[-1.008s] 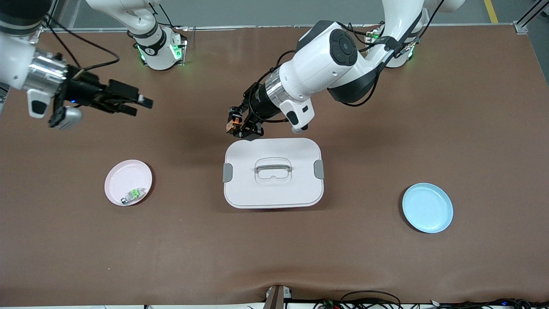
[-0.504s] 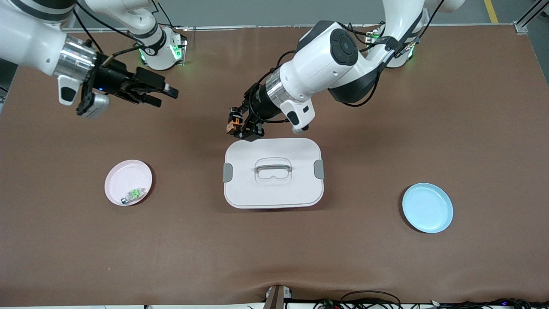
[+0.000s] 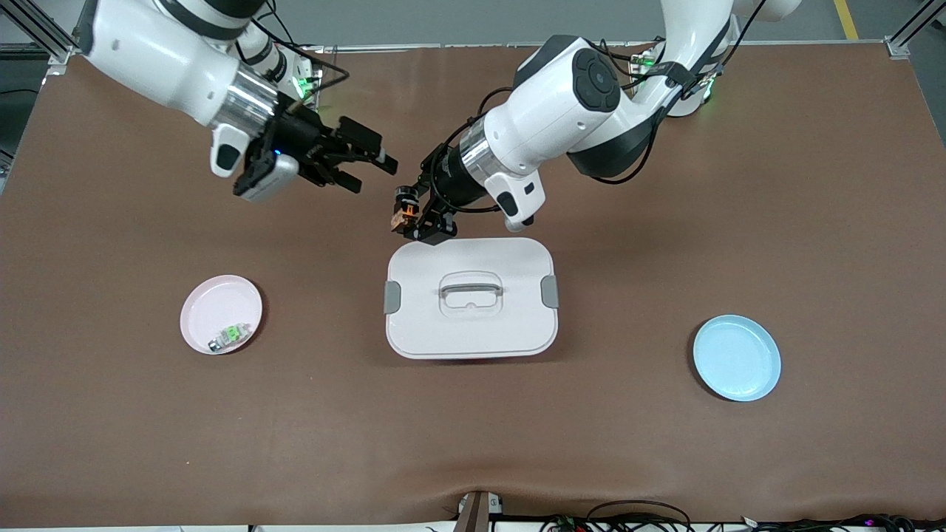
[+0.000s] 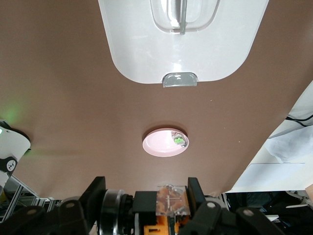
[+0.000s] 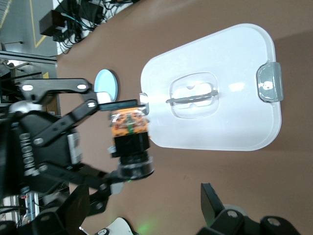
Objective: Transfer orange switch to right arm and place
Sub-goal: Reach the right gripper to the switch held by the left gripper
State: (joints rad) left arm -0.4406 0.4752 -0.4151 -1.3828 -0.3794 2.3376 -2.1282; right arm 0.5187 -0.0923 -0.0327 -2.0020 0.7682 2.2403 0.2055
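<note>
The orange switch, a tiny black block with an orange top, is gripped in my left gripper, which hangs over the table beside the white box's edge nearest the robots. In the left wrist view the switch sits between the black fingers. My right gripper is open and empty in the air, a short way from the switch toward the right arm's end. In the right wrist view the switch shows ahead of my open right gripper, apart from it.
A white lidded box with a clear handle sits mid-table. A pink plate holding a green-and-white part lies toward the right arm's end. A blue plate lies toward the left arm's end.
My right arm has swung in from the right arm's end of the table toward the left gripper, staying open. The left gripper and switch have hardly moved.
</note>
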